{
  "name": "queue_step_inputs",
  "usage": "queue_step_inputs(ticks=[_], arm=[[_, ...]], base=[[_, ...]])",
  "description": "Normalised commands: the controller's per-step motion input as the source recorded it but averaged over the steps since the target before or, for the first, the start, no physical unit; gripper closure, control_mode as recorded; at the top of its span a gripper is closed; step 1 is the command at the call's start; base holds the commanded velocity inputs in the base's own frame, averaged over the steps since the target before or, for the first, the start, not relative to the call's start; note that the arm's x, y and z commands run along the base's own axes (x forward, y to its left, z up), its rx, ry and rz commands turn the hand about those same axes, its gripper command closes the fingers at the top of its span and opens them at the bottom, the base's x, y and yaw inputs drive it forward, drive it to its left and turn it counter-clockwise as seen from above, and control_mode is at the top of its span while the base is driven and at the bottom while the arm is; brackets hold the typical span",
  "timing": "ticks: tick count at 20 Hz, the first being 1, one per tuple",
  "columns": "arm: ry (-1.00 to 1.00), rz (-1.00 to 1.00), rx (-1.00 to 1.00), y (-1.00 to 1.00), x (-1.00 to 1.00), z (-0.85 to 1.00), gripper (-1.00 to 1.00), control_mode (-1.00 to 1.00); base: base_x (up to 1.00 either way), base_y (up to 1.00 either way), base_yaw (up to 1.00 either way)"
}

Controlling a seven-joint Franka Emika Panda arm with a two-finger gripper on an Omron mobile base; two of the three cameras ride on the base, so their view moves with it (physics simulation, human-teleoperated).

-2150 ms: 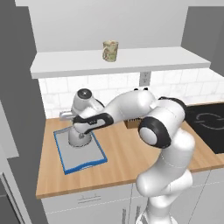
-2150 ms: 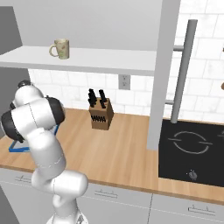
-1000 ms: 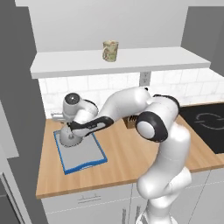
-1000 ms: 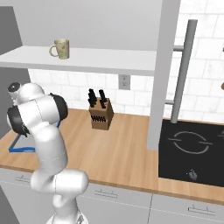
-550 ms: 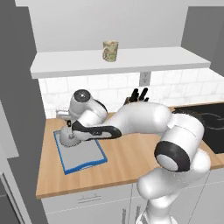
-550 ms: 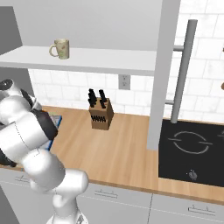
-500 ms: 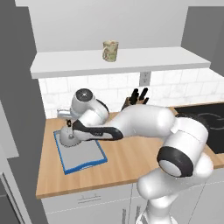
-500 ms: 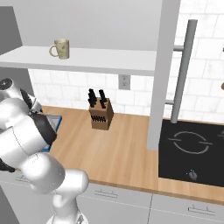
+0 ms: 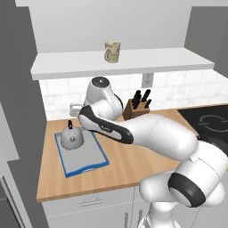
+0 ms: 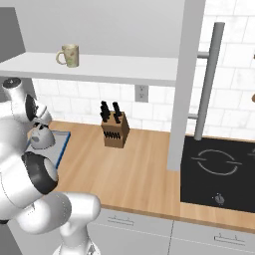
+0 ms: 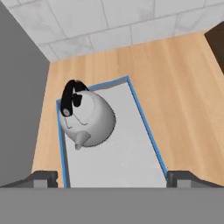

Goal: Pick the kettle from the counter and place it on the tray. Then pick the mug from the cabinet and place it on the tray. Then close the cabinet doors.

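From the left base view, the kettle (image 9: 71, 137) sits upright at the far end of the blue-rimmed tray (image 9: 89, 164) on the counter (image 9: 129, 169), and the arm, which a second ago bent low over it with the hand at the kettle, has drawn up and back so that its wrist now stands above and behind the tray; the kettle is left alone there, so I judge the first placement done and the mug next. The mug (image 9: 112, 51) stands on the white shelf of the open cabinet (image 9: 133, 62), with nothing else on that shelf; a knife block (image 9: 137, 107) stands against the tiles. From the right base view, the kettle (image 10: 42, 137) rests on the tray (image 10: 62, 144) just behind the robot's arm, the mug (image 10: 68, 55) stands on the shelf, and an open cabinet door (image 10: 187, 84) with its bar handle hangs edge-on before the hob (image 10: 219, 172). From the hand view, the gripper (image 11: 112, 177) looks down on the tray (image 11: 148, 127), its fingertips (image 11: 41, 178) spread wide with nothing between them; the kettle (image 11: 87, 120) lies well clear of them, near the tray's far left corner, the rest of the tray bare.
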Motion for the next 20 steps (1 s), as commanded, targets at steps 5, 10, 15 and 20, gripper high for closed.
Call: queue_step_inputs(ticks=[5,10,15,20], arm=[[-0.01,0.04,0.0,-0.08,-0.06,0.49,-1.0,-1.0],[0.0,0.01,-0.07,-0.23,-0.65,1.0,-1.0,-1.0],[0.0,0.0,-0.09,-0.34,-0.46,1.0,-1.0,-1.0],[0.01,0.0,-0.01,-0.28,-0.14,0.46,-1.0,-1.0]], base=[[0.0,0.0,0.0],[0.0,0.0,0.0],[0.0,0.0,0.0],[0.0,0.0,0.0]])
